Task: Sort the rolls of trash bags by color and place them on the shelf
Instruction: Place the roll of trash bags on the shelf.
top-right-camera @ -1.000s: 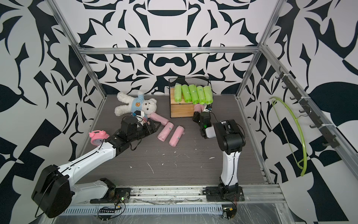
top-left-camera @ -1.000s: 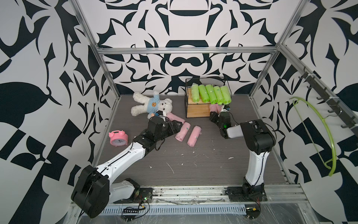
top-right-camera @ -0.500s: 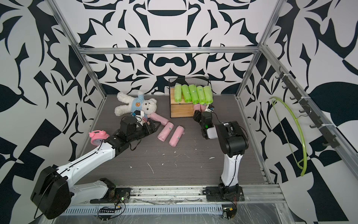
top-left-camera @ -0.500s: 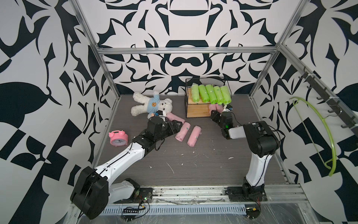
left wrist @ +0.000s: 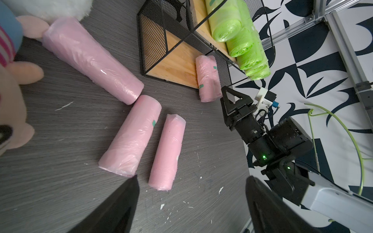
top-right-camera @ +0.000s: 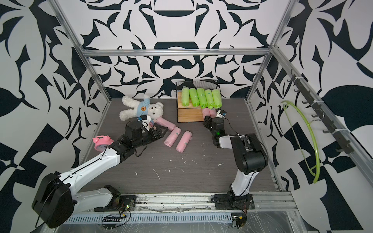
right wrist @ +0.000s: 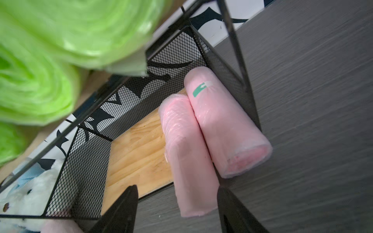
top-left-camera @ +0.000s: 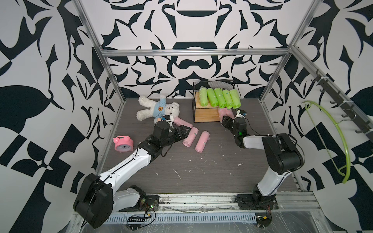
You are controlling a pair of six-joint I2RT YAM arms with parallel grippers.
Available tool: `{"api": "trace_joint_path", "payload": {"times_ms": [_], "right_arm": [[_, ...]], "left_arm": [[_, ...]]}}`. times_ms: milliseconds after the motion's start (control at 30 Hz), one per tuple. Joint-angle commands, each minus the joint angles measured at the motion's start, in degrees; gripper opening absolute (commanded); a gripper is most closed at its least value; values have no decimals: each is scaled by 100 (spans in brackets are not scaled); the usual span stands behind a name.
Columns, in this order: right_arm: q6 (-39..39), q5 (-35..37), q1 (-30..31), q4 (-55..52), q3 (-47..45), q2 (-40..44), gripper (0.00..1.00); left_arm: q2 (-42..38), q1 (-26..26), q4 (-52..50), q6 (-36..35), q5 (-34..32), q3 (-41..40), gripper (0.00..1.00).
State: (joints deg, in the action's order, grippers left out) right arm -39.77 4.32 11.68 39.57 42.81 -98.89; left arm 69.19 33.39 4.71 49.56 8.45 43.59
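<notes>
Your gray table [top-left-camera: 201, 171] holds everything. Your left arm [top-left-camera: 129, 163] stretches low across it, and your right arm [top-left-camera: 280, 149] bends toward the back.

The shelf [top-left-camera: 204, 115] stands at the back of the table, against the wall. Five green rolls [top-left-camera: 219, 97] lie side by side on its top board. Two pink rolls [right wrist: 222, 125] lie touching each other on the bottom board, at the end nearest your right arm, and they poke out past the front edge.

The white teddy bear [top-left-camera: 157, 110] lies on its back, left of the shelf.

Three more pink rolls [top-left-camera: 190, 137] lie on the table between the bear and the shelf. One of them touches the bear.

Your left claw [left wrist: 191, 179] is spread wide with nothing in it, and it sits just beside those three rolls. Your right claw [right wrist: 176, 188] is let go too. The end of one shelf roll sits between its fingers, with a gap on one side.

The pink alarm clock [top-left-camera: 123, 143] stands near the left edge.
</notes>
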Motion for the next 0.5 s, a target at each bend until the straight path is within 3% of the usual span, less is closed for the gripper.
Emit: {"api": "trace_joint_path", "payload": {"times_ms": [0, 200, 467], "right_arm": [[197, 9, -26, -700, -67, 507, 68], [66, -634, -35, -1031, -218, 699, 65], [-233, -862, -43, -901, 63, 178, 59]], "left_arm": [[0, -11, -124, -173, 157, 9, 90], [58, -14, -136, -225, 274, 3, 90], [104, -12, -181, -254, 447, 53, 90]]}}
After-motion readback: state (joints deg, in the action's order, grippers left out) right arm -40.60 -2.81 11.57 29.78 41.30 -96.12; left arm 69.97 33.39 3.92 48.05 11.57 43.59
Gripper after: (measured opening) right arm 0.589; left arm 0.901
